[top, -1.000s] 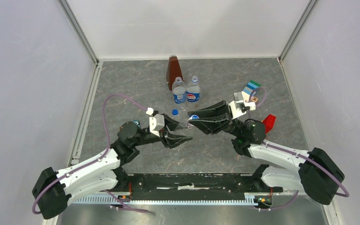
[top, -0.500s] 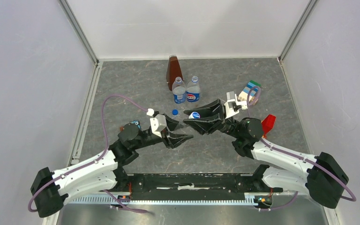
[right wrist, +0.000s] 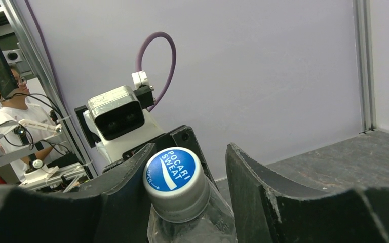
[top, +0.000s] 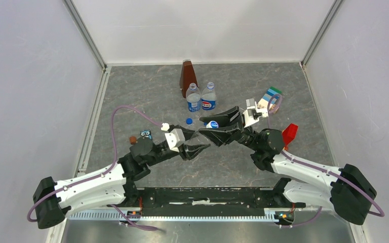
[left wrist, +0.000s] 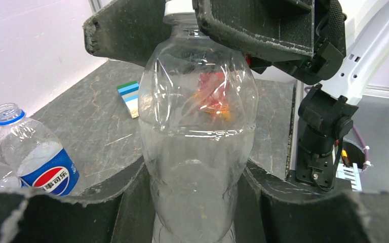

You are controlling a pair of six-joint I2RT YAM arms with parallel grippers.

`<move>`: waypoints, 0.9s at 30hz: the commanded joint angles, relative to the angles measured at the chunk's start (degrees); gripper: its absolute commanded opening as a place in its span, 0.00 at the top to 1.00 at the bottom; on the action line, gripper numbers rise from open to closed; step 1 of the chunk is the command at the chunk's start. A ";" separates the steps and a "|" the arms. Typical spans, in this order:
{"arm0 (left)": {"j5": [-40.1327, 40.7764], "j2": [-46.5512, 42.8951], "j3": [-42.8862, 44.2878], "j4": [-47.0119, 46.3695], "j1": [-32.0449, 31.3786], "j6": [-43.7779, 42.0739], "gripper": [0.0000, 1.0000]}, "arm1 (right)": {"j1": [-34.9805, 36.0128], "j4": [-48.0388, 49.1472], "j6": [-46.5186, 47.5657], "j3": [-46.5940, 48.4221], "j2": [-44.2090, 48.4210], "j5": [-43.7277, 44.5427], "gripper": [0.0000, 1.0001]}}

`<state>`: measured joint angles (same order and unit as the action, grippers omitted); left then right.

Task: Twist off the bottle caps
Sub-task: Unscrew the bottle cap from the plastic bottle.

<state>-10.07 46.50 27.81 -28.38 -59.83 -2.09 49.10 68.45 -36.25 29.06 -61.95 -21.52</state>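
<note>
My left gripper [top: 196,143] is shut on the lower body of the small unlabelled clear bottle [left wrist: 197,126] and holds it tilted above the table. Its white cap with a blue mark [right wrist: 174,174] sits on the neck. My right gripper [right wrist: 190,152] is open around that cap: the left finger is against it and the right finger stands off with a gap. The cap shows in the top view [top: 212,124] between the right fingers. Two blue-labelled bottles [top: 194,99] [top: 209,96] stand behind. The left one [left wrist: 33,154] has an open neck. A loose blue cap [top: 189,121] lies in front.
A brown pyramid-shaped object [top: 187,76] stands behind the labelled bottles. A striped block [top: 271,95] and a red object [top: 289,132] lie to the right. A small owl toy [top: 146,134] and a brown piece [top: 131,138] lie behind my left arm.
My right gripper has turned a little around the cap, and its jaws stand wider. My left arm has turned a little, which uncovers the small toys on the left.
</note>
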 commanded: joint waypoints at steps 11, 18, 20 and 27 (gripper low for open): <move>2.70 0.69 0.11 -2.53 -1.51 -4.92 0.98 | 0.11 1.00 -0.79 0.73 0.64 4.56 0.35; 4.53 0.80 -0.87 -2.50 -1.69 -5.80 0.98 | -0.22 3.54 -1.77 -0.66 1.23 6.74 0.37; 4.99 0.31 -1.28 -2.60 -1.75 -5.58 0.98 | -0.32 2.29 -1.33 -0.36 1.79 6.72 0.37; 5.36 0.33 -0.57 -2.52 -1.80 -5.93 0.98 | -0.33 1.17 -2.41 0.31 -0.01 4.65 0.51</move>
<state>-5.58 47.44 26.55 -28.21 -61.25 -5.80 48.99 69.30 -37.95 28.25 -61.36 -16.38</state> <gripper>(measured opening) 0.534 0.486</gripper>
